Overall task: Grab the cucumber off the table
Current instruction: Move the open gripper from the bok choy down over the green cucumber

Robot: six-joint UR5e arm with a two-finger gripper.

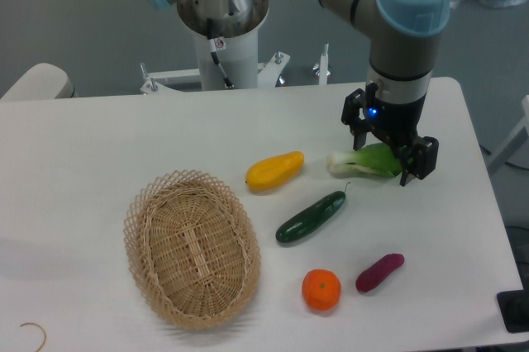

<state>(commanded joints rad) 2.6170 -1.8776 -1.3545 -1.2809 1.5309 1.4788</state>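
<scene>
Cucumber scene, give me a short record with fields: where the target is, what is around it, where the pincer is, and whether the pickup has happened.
target: cucumber, lying diagonally on the table, untouched
neighbours: yellow fruit up-left, orange below, purple piece lower right, bok choy upper right
basket: wicker basket to the left, nothing seen in it
pincer: pincer over the bok choy, fingers well above it, apart from the cucumber
pincer state: open
pickup: not yet done

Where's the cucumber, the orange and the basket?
cucumber [311, 216], fixed camera, middle of its body
orange [321, 289], fixed camera, centre of the fruit
basket [139, 207], fixed camera, left rim
</scene>
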